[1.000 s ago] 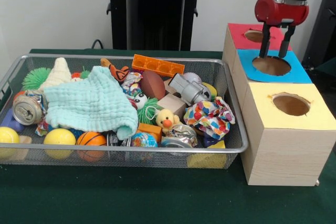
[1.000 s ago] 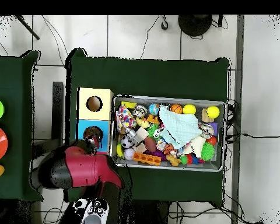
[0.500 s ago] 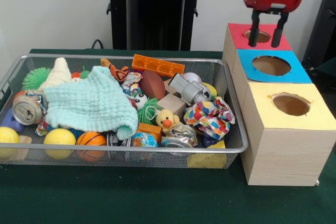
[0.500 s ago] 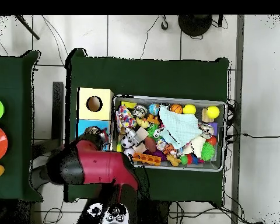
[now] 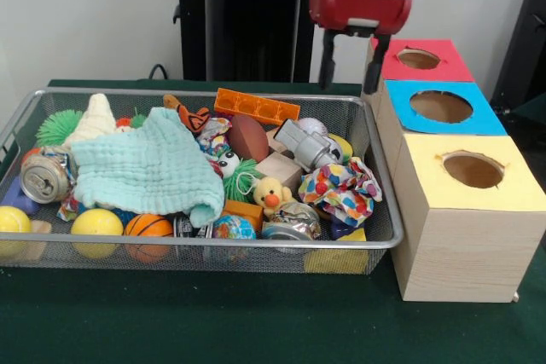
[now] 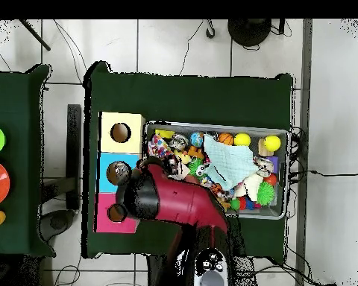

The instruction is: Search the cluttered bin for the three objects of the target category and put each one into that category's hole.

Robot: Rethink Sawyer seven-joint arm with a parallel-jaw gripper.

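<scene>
We see the gripper (image 5: 351,64) hanging empty with its two fingers spread apart, above the far right corner of the wire bin (image 5: 375,240), beside the red-topped box (image 5: 439,64). Below it the clutter lies in the bin, a pale green cloth (image 5: 149,168) draped over the left half.
</scene>
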